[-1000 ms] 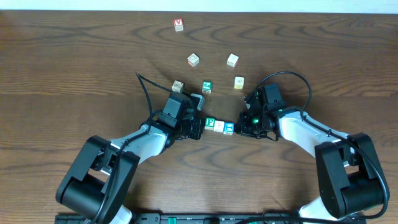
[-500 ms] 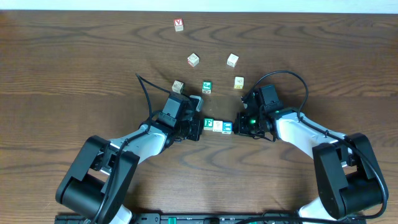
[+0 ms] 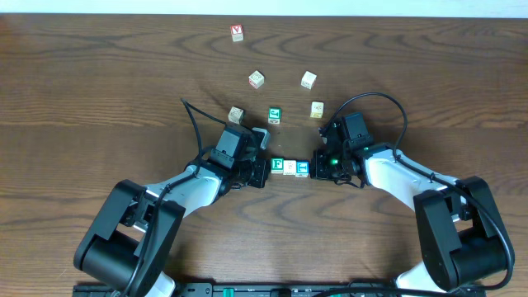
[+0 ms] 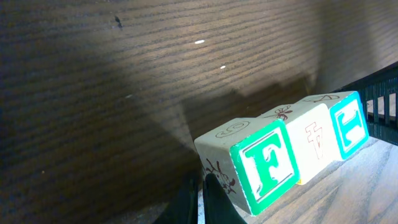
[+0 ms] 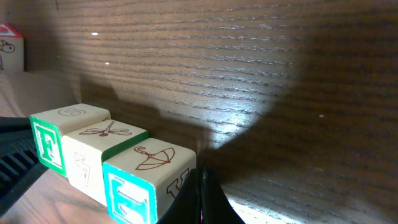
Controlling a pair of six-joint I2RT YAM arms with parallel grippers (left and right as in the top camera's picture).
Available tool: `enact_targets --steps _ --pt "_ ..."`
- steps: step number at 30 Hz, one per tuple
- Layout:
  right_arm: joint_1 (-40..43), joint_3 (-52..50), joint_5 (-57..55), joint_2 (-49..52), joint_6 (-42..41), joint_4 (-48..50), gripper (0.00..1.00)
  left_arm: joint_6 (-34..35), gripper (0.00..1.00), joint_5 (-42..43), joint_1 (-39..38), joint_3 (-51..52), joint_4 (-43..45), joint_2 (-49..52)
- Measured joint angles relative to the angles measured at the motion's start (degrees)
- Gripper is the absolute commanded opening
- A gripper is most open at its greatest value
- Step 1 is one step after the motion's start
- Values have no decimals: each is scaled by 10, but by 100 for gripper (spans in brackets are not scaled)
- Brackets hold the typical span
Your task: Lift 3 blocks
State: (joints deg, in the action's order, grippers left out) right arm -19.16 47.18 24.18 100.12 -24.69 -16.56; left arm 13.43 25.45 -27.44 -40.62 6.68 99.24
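Three blocks sit end to end in a tight row between the two arms, about mid-table: green block [image 4: 264, 165], cream block [image 4: 308, 134], blue block [image 4: 348, 124], face to face and touching.

The left gripper [image 4: 202, 193] has its fingers pinched fully together with nothing between them. It just butts its tip against the outer face of the green block. The right gripper [image 5: 200, 186] does the same at the blue end, closed on nothing. So the whole row is only squeezed from the ends. There's a shadow beside it in the wrist views, but it's not off the table [image 3: 82, 82] yet.

What worries me:
- Once lifted, the cream block has only friction from its neighbours. If either arm eases off even a bit, I think it drops straight out.
- If the arms rise at different rates, the row probably buckles and pops apart.
- Those tips are narrow and seem to press low on the end faces, so an end block could pivot.

Further out is the other green cube [image 3: 274, 115], just beyond the row. A few pale cubes [image 3: 256, 79] and the red-lettered cube [image 3: 238, 32] are near the far edge. If the row bursts, the blocks could scatter in among those.
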Motion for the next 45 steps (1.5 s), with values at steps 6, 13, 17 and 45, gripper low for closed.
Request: enact_targets --steps 6,13,17,45 --pt "2 0 -7 0 13 -2 1 0 7 2 0 0 -3 0" --pt "24 9 0 -2 18 -77 1 0 7 8 0 0 -5 0" --pt "26 12 6 -5 22 -121 1 0 7 9 -1 0 -6 0" --pt "-22 10 0 -7 39 -92 1 0 7 10 0 0 -7 0"
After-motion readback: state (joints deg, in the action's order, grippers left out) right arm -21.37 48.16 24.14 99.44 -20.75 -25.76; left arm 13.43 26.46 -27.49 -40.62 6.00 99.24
